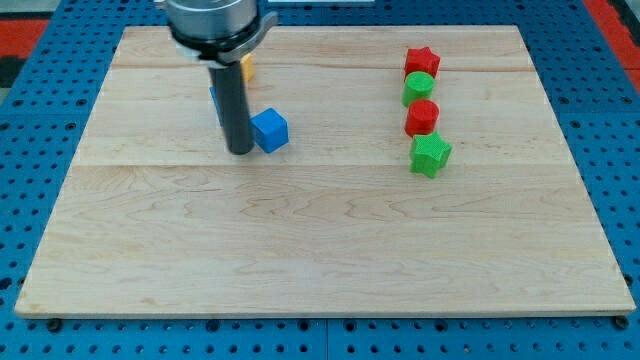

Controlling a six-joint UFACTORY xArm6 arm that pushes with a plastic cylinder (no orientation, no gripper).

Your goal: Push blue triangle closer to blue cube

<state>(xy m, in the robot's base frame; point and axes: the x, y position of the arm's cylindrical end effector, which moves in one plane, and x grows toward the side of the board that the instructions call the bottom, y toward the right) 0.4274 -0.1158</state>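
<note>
The blue cube (270, 130) lies on the wooden board (320, 230) at upper left of centre. My tip (240, 150) rests just left of the cube, touching or nearly touching it. A blue piece (214, 97), likely the blue triangle, shows as a thin sliver behind the rod on its left side; most of it is hidden. A yellow-orange block (247, 69) peeks out behind the rod near the view's top.
On the right, four blocks stand in a column: a red star (421, 61), a green round block (420, 88), a red block (422, 117) and a green star (430, 154). The arm's body (213, 22) overhangs the board's top edge.
</note>
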